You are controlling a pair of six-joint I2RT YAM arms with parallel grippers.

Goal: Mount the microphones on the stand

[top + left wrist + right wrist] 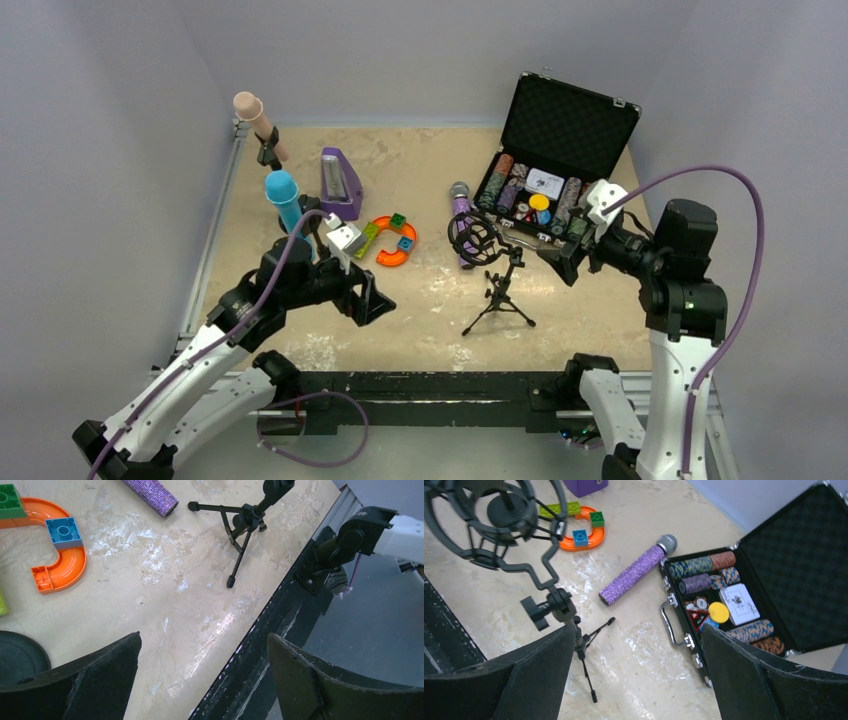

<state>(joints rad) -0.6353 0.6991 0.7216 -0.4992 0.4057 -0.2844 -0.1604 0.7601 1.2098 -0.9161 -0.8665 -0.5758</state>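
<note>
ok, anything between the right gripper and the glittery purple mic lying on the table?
Nothing visible. The open right gripper has a clear line to the glittery purple microphone; the black tripod stand and open black chip case flank it closely.

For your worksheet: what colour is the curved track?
Orange; the curved track shows best from the left wrist.

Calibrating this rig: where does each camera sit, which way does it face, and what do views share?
Top external: above, behind the bases, looking down over the tan table; both arms show, with left end effector and right end effector.
Left wrist: on the left arm, facing down toward the table's near edge; its own dark fingers show.
Right wrist: on the right arm, facing down at the open black poker-chip case; its own fingers show.
Shared: both wrist views show the black tripod stand and the glittery purple microphone.
</note>
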